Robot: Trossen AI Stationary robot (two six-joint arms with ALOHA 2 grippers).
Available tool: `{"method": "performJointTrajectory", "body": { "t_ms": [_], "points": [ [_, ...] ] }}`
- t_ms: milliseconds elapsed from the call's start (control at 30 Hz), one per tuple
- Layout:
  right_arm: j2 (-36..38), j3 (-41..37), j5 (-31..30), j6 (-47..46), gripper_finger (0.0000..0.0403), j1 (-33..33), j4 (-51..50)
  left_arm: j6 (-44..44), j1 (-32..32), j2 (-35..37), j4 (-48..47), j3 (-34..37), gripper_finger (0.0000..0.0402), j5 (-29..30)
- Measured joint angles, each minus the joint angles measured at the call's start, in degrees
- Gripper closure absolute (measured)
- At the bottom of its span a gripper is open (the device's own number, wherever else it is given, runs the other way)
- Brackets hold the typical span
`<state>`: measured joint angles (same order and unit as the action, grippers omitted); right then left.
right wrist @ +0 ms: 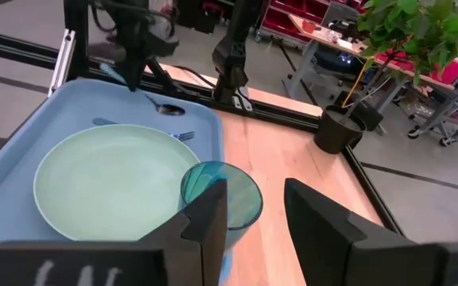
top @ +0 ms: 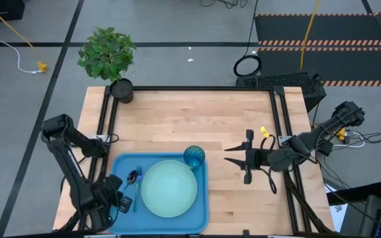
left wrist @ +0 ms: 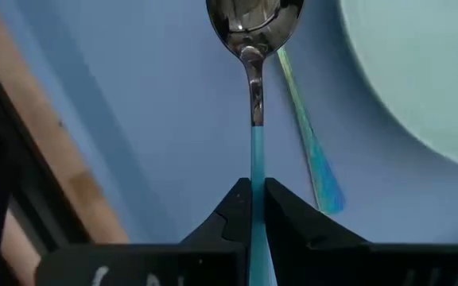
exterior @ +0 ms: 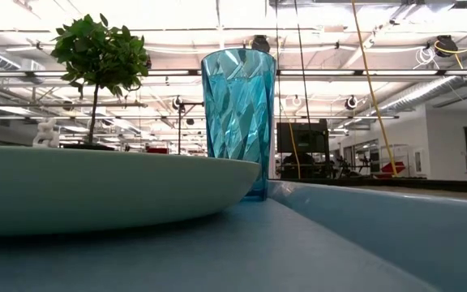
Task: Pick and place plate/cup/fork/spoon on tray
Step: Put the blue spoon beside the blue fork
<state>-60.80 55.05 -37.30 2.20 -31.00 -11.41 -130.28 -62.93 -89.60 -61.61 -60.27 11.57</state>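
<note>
Left pincer (left wrist: 257, 199) is pinching the spoon (left wrist: 254, 48) by its light blue handle, over the left strip of the tray (top: 200, 198). In the left wrist view we see the spoon's long axis running straight out from the fingers, bowl at the far end, handle end clamped between them. From above, the bowl points toward the far side of the tabletop (top: 190, 119) and sits just left of the plate (top: 169, 189). The bowl is clear of the tray floor.

The fork (left wrist: 308, 143) lies flat on the tray beside the spoon, between it and the plate, long axis roughly parallel to the spoon but slightly angled. In the right wrist view its tines sit near the plate rim.

Tray contents: plate in the middle, cup (top: 194, 157) upright at the far right corner, just beside the plate edge, fork on the left strip.

Right pincer (top: 233, 157) hovers over bare tabletop right of the tray, fingers spread, pointing at the cup.

A potted plant (top: 109, 56) stands at the far left corner of the tabletop.
</note>
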Motion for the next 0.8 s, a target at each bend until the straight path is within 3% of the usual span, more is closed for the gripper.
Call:
{"method": "performJointTrajectory", "body": {
  "t_ms": [133,400,800],
  "points": [
    [0.0,0.0,0.02,-0.66,0.0285,0.0,0.44,-0.53,1.29,-1.81,-1.71,0.0,0.0378,-0.94],
    [0.0,0.02,0.04,-3.04,0.0285,0.0,0.43,-1.47,6.66,-4.75,-5.74,0.0,0.0378,-15.27],
    [0.0,0.02,0.07,-3.04,0.0285,0.0,0.41,-1.62,11.32,-9.25,-5.6,0.07,0.0378,-14.54]
  ]
}}
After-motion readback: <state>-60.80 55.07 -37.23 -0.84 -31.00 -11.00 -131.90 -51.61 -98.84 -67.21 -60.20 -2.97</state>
